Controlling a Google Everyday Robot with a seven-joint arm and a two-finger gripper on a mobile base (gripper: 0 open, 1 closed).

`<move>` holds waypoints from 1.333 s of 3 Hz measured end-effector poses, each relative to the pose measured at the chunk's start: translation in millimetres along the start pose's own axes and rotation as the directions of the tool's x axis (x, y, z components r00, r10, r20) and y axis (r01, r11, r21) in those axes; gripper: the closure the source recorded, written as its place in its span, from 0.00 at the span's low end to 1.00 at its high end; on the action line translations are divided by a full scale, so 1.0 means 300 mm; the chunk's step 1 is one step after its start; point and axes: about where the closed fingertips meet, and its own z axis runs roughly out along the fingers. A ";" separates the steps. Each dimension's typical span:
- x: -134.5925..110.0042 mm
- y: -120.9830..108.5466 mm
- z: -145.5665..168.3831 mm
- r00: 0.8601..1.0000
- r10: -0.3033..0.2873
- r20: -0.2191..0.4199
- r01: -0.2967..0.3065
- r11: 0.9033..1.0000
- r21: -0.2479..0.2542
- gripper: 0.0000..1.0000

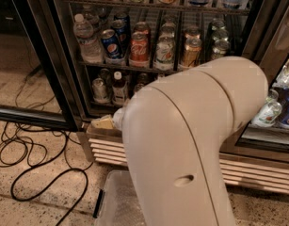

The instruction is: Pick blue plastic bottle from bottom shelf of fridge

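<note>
My own arm [196, 145] filled the middle and right of the view and hid most of what mattered. It covered the right part of the bottom shelf [100, 108], so I could not say what stood there. Of my gripper [103, 123] only a pale yellowish tip showed past the arm's left edge, low at the fridge's [59, 55] ribbed steel base [104, 150]. Whether it was apart or together I could not tell. It held nothing that I could see.

The blue plastic bottle [118, 87] stood on the bottom shelf, towards the shelf's left end, at about 1 o'clock from the gripper tip and apart from it. It was upright, its long axis running from 6 to 12 o'clock, with the white cap at the 12 o'clock end above a dark neck and a pale label. Its foot was hard to make out in the shadow. A silver can [99, 89] stood just beside it at 9 o'clock. At 3 o'clock from it a brownish can was half lost behind my arm.

The rack above held a clear water bottle [86, 39] and rows of cans, and the top rack was cut off by the upper edge. Black cables [36, 166] looped over the floor at 8 o'clock.
</note>
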 end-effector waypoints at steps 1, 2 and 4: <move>-0.026 -0.008 0.022 1.000 -0.004 0.028 0.003 1.000 0.016 0.06; -0.044 -0.041 0.044 0.999 -0.010 0.044 0.007 0.999 0.053 0.12; -0.027 -0.157 0.052 0.999 -0.024 0.023 0.020 0.986 0.166 0.14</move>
